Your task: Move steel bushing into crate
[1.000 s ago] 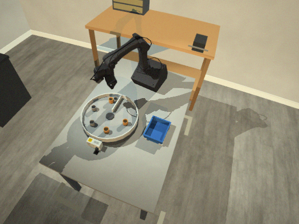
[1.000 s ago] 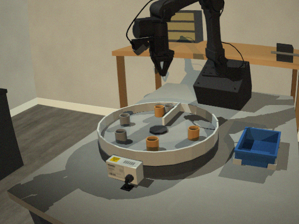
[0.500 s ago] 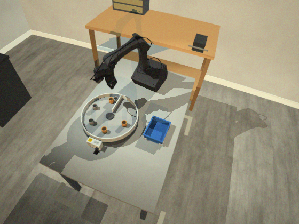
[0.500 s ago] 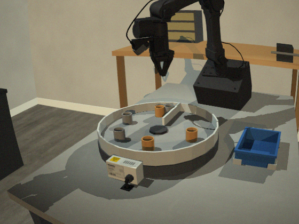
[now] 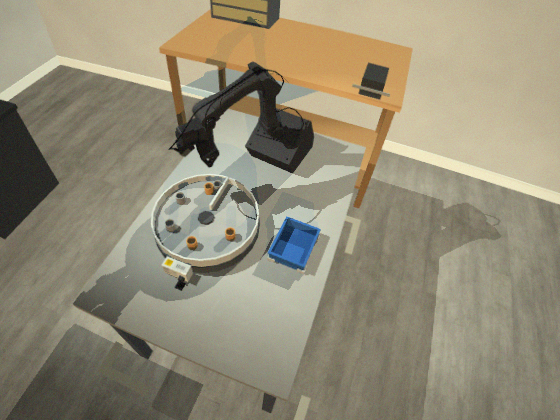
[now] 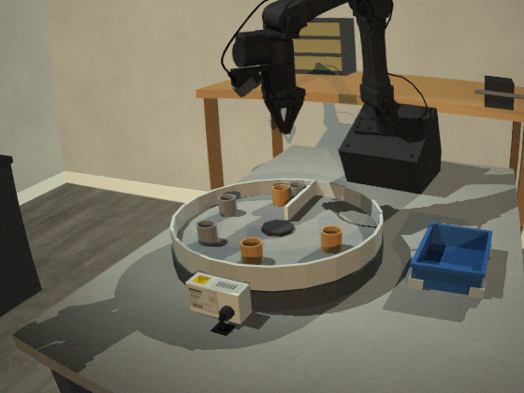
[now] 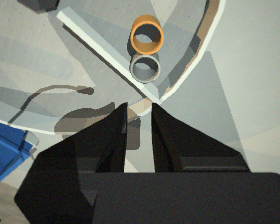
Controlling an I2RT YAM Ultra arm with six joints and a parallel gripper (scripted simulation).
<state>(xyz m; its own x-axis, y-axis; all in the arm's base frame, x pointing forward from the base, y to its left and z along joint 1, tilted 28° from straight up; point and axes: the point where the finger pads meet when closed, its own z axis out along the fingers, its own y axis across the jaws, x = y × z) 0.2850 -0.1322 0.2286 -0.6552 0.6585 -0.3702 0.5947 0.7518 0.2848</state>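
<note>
The round turntable (image 5: 205, 219) (image 6: 276, 228) holds three grey steel bushings (image 6: 226, 204) (image 6: 206, 231) (image 6: 297, 188) and three orange ones (image 6: 281, 194) (image 6: 252, 250) (image 6: 331, 239). In the wrist view one steel bushing (image 7: 145, 68) stands touching an orange bushing (image 7: 146, 36), beside the divider wall (image 7: 105, 52). My gripper (image 6: 285, 125) (image 5: 209, 161) (image 7: 139, 111) hangs well above the turntable's far rim, pointing down. Its fingers stand nearly together with a narrow gap and nothing between them. The blue crate (image 6: 451, 256) (image 5: 294, 242) sits empty to the right of the turntable.
A white control box (image 6: 218, 297) stands in front of the turntable. The arm's black base (image 6: 390, 147) is behind it. A wooden table (image 5: 295, 52) with a drawer unit stands at the back. A dark hub (image 6: 277, 227) marks the turntable's centre.
</note>
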